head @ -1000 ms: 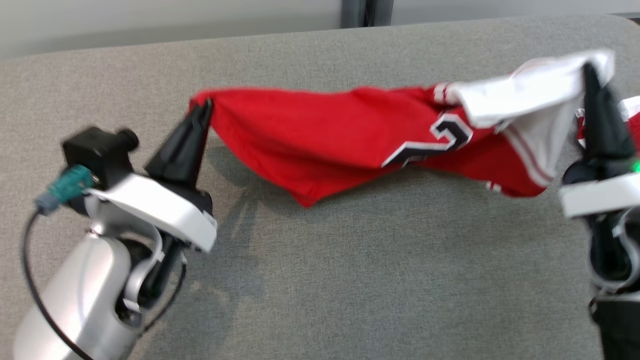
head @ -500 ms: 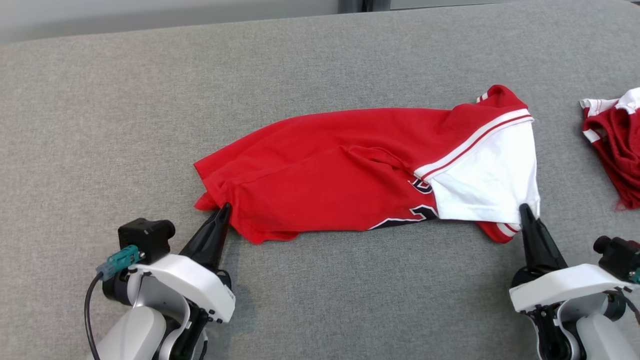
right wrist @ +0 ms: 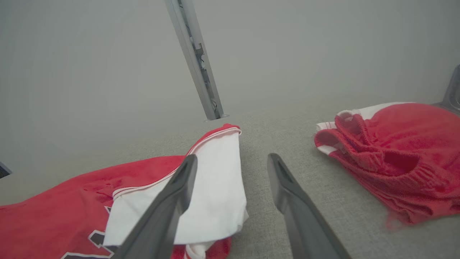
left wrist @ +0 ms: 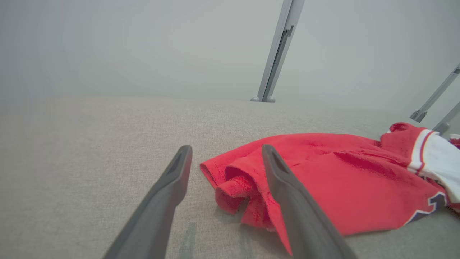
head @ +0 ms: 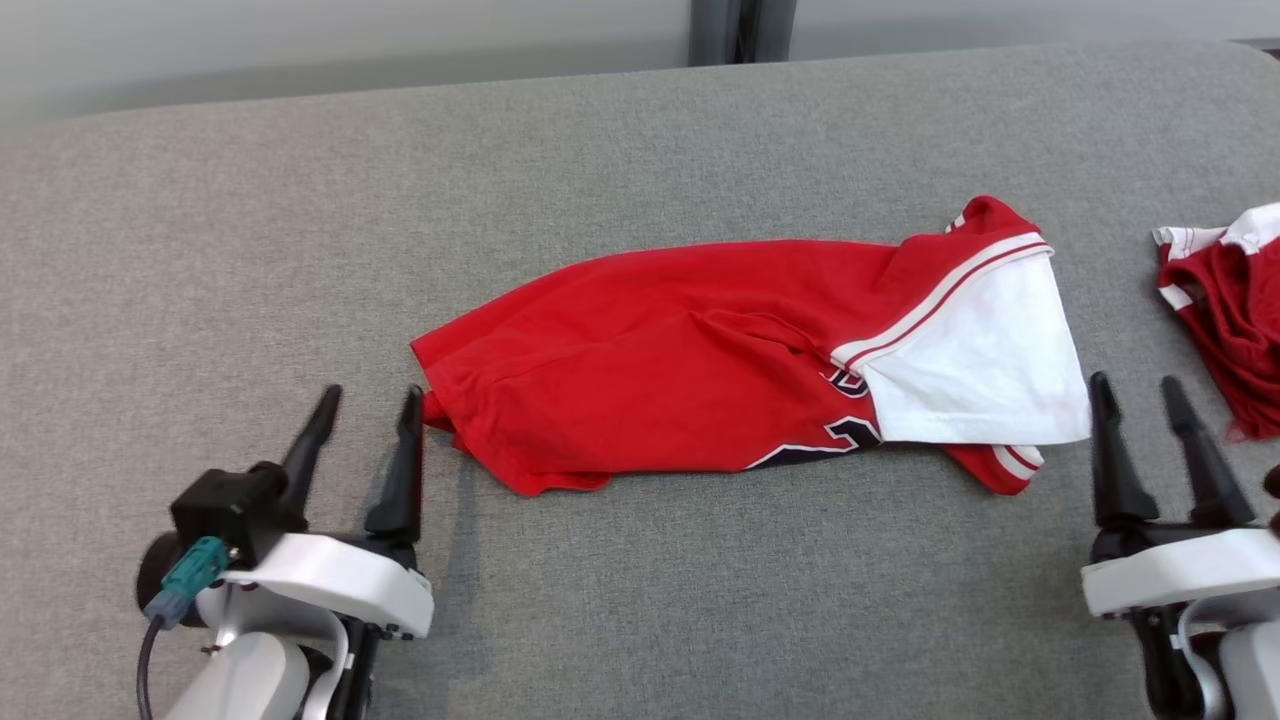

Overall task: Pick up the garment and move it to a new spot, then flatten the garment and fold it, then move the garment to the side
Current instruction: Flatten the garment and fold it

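- As seen from the head, red garment (head: pixel 660 390) with a white panel laid long on the grey desk (head: pixel 600 170), running 9-to-3 o'clock across the middle, white panel at the 3 o'clock end, dark numeral part-hidden under it near the 6 o'clock hem.
- Left end effector (head: pixel 370 395) at 7 o'clock, fingers apart, gripping nothing; inner finger just beside the garment's 9 o'clock corner, contact not clear from above.
- Right end effector (head: pixel 1134 382) at 4 o'clock, fingers apart, holding nothing; nearer finger just beside the white panel's corner.
- Second red-and-white cloth (head: pixel 1225 310) bunched at 3 o'clock, cut by the frame edge, apart from the garment.
- From the left wrist, plainer than from above: rolled, doubled-over hem at the garment's corner, between the two fingers and close against the 3 o'clock one.
- Also from the left wrist: slim metal post (left wrist: pixel 278 54) at 12 o'clock, beyond the desk's far edge.
- From the right wrist: white panel's edge behind the 9 o'clock finger, bare desk between the fingertips, ribbed knit of the second cloth at 2 o'clock.
- Open desk wide from 10 to 12 o'clock and along 6 o'clock; tightest room at 3 o'clock, between garment and second cloth.
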`<state>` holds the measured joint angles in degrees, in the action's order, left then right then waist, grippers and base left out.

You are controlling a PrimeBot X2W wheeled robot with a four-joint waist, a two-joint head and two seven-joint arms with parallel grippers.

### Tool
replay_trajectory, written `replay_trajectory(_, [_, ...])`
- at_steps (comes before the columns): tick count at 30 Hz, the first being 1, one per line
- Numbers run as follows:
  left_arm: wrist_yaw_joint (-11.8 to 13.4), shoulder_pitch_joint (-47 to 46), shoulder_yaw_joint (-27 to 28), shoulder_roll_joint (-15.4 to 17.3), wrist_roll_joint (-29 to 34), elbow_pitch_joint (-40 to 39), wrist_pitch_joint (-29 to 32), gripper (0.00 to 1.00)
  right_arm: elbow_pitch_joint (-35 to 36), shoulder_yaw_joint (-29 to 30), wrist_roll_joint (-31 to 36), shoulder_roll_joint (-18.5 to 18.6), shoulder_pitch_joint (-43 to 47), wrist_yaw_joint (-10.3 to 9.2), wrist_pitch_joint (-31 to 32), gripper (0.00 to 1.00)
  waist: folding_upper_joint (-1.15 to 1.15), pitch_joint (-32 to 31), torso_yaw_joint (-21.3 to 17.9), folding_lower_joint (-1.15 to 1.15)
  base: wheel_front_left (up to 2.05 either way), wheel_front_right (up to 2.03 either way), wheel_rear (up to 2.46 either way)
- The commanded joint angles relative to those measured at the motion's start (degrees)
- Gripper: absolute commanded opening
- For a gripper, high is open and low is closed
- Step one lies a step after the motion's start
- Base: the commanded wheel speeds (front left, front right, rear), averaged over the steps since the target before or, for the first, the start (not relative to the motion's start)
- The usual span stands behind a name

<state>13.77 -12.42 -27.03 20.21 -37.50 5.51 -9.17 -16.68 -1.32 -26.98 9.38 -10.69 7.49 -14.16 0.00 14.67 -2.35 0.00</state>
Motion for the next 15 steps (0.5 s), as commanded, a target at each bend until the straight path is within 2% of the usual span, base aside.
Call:
replay_trajectory(1, [1.4, 0.2, 1.1, 0.6, 1.6, -1.4, -1.9, 1.0, 2.7, 1.6, 2.7, 0.2, 0.9, 0.0, -0.5, 1.0, 0.0, -0.6, 0.4, 0.0, 0.0, 0.0, 0.0])
replay_trajectory(6, [3.9, 0.6, 3.7, 1.6, 5.3, -5.0, -5.1, 1.0, 12.1, 5.6, 10.1, -1.6, 2.6, 0.0, 0.3, 1.0, 0.0, -2.1, 1.1, 0.0, 0.0, 0.0, 0.0])
replay_trajectory(10, [4.3, 1.5, 5.1, 1.9, 7.9, -7.6, -5.7, 1.0, 18.4, 6.8, 14.2, -2.9, 4.0, 0.0, 2.9, 1.0, 0.0, -3.4, 1.8, 0.0, 0.0, 0.0, 0.0])
replay_trajectory(15, [4.2, 2.9, 5.1, 2.7, 10.5, -9.0, -5.9, 1.0, 21.7, 6.9, 16.2, -3.8, 5.9, -0.01, 5.7, 1.0, 0.0, -4.5, 2.5, 0.0, 0.0, 0.0, 0.0])
